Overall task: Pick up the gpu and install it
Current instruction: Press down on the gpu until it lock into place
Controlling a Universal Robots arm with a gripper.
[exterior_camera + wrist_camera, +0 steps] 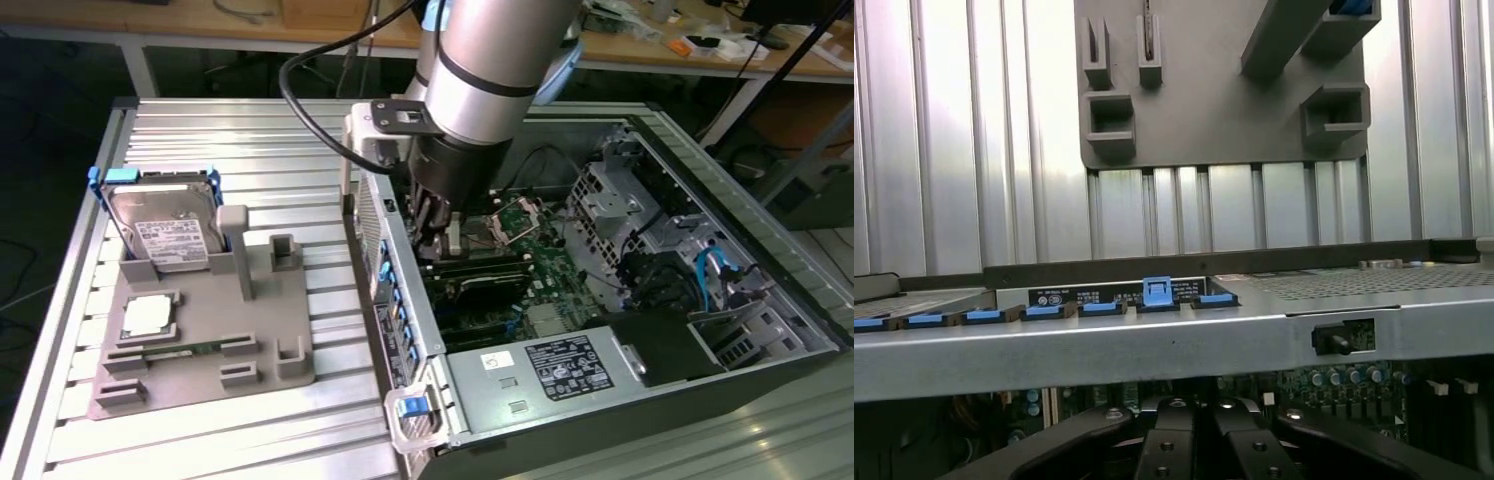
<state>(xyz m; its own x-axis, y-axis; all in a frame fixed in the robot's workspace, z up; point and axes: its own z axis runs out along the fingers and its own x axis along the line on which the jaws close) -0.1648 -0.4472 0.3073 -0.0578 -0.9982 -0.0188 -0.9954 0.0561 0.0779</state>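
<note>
Your gripper (434, 243) is down inside the open computer case (747, 300), just above the motherboard (534, 250), with its jaws clenched together. The gpu (474, 275) appears to lie directly beneath the jaws, a dark card standing in its slot by the case's rear wall (whether the jaws pinch its top edge or merely press on it, you cannot tell). The grey holder tray (200, 340) out on the tabletop (267, 140), well away from the jaws, carries a hard drive (167, 230) and a processor (147, 317). Judging by this, pickup is done and seating looks nearly finished.
</note>
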